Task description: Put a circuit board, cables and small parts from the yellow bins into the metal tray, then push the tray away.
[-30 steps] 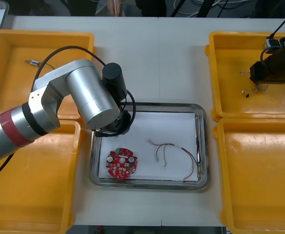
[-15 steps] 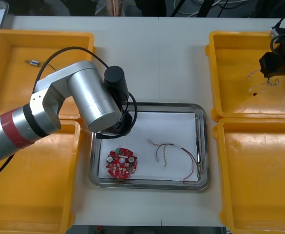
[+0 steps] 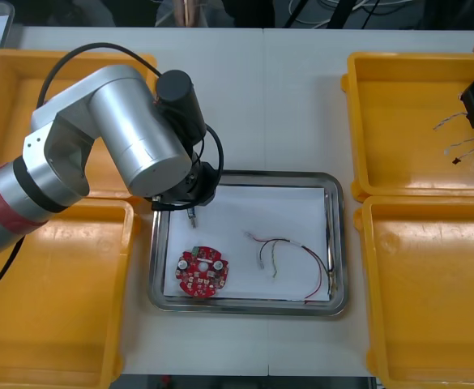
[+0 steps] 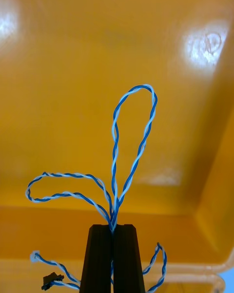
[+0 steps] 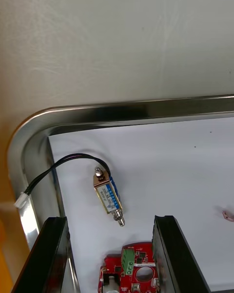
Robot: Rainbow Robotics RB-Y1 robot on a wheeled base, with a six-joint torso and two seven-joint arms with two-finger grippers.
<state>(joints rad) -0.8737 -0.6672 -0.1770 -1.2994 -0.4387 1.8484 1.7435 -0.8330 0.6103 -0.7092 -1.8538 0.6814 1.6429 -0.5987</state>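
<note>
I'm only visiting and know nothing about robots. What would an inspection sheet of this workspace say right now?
Surface: light table, two yellow bins at each side.
Job's things: metal tray, white inside, holds a red circuit board, a red and yellow cable and a small metal part.
Clutter: nothing seen.
Grippers: left gripper open over the tray's far left corner, above the small metal part; right gripper shut on a twisted blue and white cable, over the far right yellow bin.
Cables: the small metal part's black cable reaches onto the tray's rim.
Surroundings: beyond the table's far edge, too dark to tell.
</note>
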